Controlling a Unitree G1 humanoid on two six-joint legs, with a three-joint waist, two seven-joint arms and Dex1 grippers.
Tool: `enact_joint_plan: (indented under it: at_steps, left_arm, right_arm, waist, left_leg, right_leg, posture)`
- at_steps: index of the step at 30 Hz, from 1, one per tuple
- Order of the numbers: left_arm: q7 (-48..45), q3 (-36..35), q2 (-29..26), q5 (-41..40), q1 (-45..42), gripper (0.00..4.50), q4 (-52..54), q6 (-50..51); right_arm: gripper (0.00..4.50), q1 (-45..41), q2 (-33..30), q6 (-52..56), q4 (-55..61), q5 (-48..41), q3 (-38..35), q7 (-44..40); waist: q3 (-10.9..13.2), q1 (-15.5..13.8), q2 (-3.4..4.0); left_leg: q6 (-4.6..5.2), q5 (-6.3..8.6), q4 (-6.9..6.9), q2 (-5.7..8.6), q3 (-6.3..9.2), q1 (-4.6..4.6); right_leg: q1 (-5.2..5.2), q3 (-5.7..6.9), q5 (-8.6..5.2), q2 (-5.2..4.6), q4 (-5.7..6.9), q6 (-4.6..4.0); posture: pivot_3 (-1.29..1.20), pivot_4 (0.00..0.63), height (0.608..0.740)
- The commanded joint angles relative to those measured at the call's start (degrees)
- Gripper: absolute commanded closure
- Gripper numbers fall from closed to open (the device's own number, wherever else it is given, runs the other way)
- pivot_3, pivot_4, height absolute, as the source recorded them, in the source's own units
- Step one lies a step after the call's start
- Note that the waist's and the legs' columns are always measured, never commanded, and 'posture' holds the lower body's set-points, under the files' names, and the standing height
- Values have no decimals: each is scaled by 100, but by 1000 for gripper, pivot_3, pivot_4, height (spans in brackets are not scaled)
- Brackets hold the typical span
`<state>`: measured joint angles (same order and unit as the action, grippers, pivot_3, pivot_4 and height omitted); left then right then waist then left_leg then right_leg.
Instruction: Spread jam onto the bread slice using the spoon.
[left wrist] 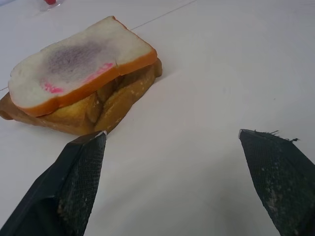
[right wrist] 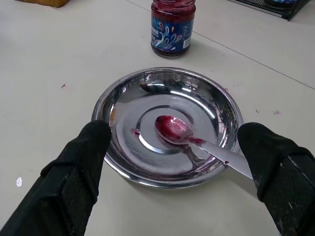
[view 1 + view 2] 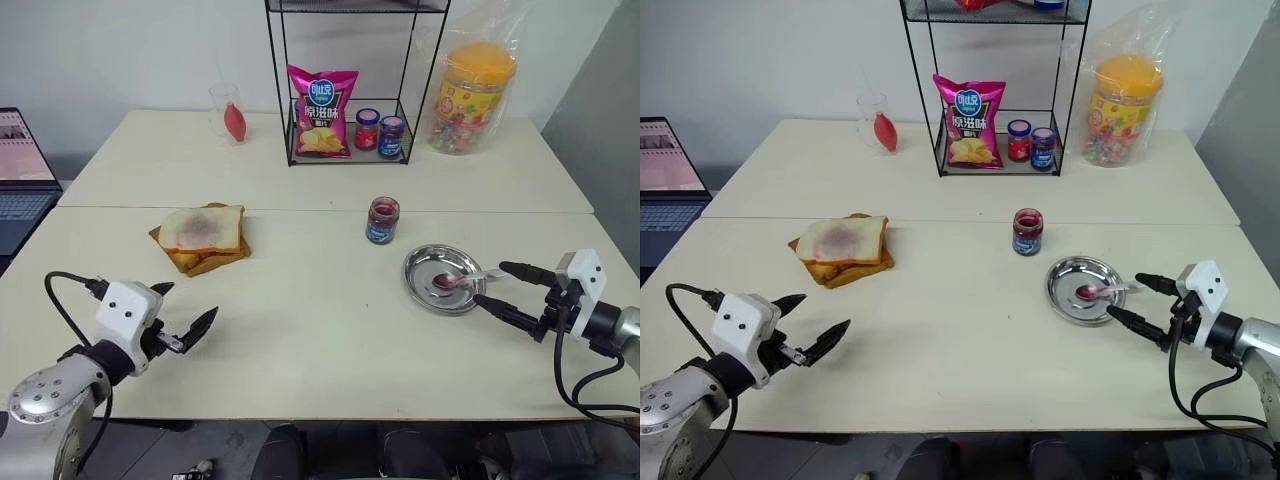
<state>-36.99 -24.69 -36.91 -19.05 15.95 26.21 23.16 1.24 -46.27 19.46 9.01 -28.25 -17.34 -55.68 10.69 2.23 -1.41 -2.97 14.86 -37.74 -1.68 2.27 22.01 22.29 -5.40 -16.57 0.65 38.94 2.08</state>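
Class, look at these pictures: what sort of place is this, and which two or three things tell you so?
Probably an office or lab set up as a mock kitchen. Plain pale tables pushed together hold bread, an open jam jar and a metal plate, a wire rack holds snacks, and a laptop sits at the side.

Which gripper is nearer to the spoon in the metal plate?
The right. The right gripper sits open just beside the plate holding the spoon, fingers toward it. The left gripper is far across the table, open, near the bread slice.
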Motion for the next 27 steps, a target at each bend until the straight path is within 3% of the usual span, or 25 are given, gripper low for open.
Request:
enact_joint_plan:
  at_steps: [1, 12, 27]
  left_arm:
    - [-111, -16, -55, -20, -48, 0, 26, -252]
    - [-424, -159, -166, -302, 65, 0, 60, -163]
    - [53, -381, 147, 278, 49, 0, -224, -1423]
  right_arm:
    - [10, 17, -23, -31, 211, -35, -150, 41]
    - [10, 25, -54, -36, 223, -1, -63, 17]
    - [10, -285, -33, -33, 338, 13, 246, -59]
  waist:
    - [0, 0, 0]
    - [1, 6, -1]
    - [2, 14, -3]
  left_leg:
    - [0, 0, 0, 0, -1, 0]
    - [0, 1, 1, 0, -5, 0]
    - [-1, 2, 1, -2, -10, 0]
  right_leg:
    - [0, -1, 0, 0, 0, 0]
    - [1, -6, 1, 0, -1, 2]
    - [3, -11, 1, 0, -3, 2]
  posture:
    - [0, 150, 740]
    - [0, 150, 740]
    - [0, 150, 740]
